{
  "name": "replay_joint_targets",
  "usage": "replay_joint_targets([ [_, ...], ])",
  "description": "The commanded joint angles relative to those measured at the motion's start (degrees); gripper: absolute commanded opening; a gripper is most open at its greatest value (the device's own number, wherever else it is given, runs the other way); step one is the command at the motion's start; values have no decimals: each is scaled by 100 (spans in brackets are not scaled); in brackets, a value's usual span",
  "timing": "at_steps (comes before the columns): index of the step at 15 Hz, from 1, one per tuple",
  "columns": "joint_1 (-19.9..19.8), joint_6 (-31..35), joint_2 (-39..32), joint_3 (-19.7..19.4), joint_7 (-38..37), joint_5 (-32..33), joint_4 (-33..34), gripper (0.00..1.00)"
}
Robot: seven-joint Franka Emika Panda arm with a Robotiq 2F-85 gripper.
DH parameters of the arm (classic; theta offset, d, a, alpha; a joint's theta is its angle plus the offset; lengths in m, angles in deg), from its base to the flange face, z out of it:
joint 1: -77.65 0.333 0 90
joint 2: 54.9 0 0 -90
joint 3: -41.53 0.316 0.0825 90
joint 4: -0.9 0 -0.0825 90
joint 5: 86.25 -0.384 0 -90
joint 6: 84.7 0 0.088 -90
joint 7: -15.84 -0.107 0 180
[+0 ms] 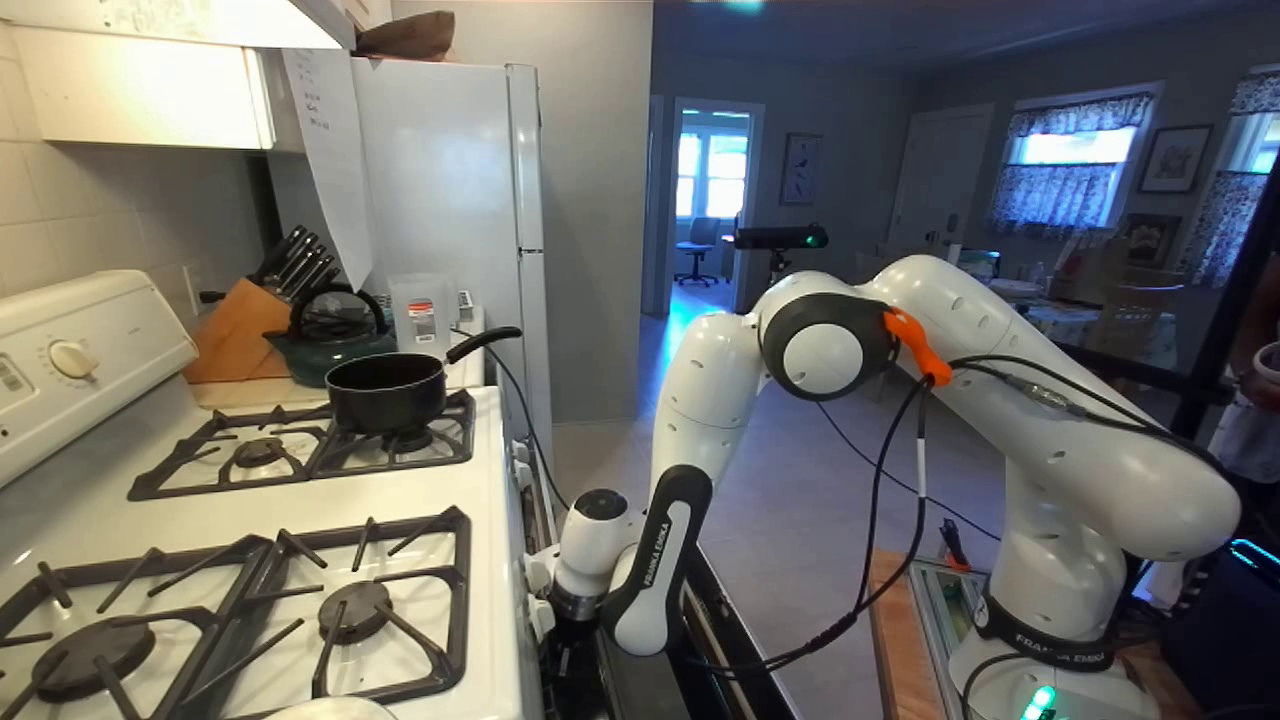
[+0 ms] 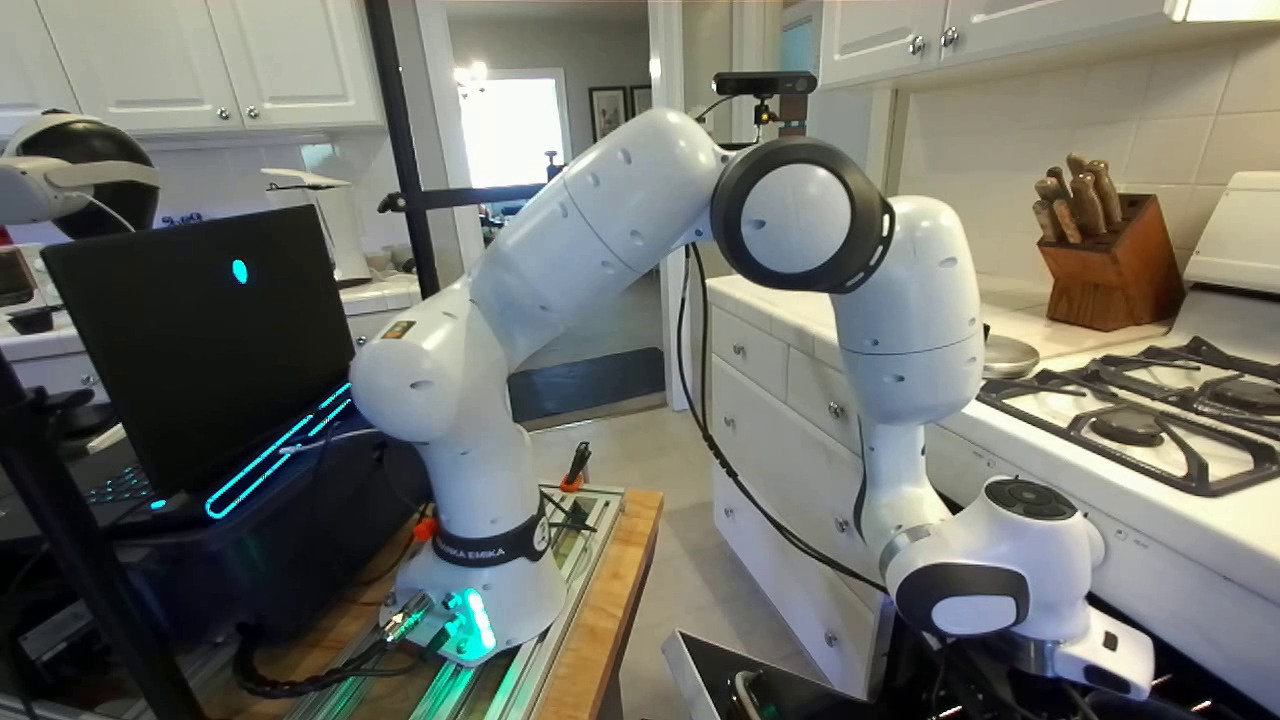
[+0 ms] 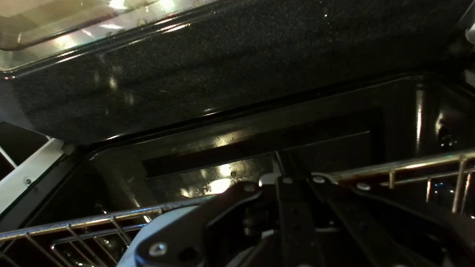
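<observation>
Where the gripper (image 3: 287, 172) reaches: near the open oven door (image 3: 237, 66), fingers together; whether they pinch the oven rack (image 3: 419, 164) I can't tell.
Oven rack: shiny wires and a long brownish bar, set across a dark gap from the oven door.
Side frame (image 3: 31, 170): pale edge at one corner of the oven door.
Floor (image 1: 770, 500): grey, spreading past the oven door.
</observation>
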Motion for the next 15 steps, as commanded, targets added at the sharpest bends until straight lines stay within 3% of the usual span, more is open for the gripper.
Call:
replay_joint_targets([
  [1,-62,218,-111,19,46,168,283,0],
  [7,-112,214,-138,68,40,151,419,0],
  [15,108,-341,-23,-125,-94,101,327,0],
])
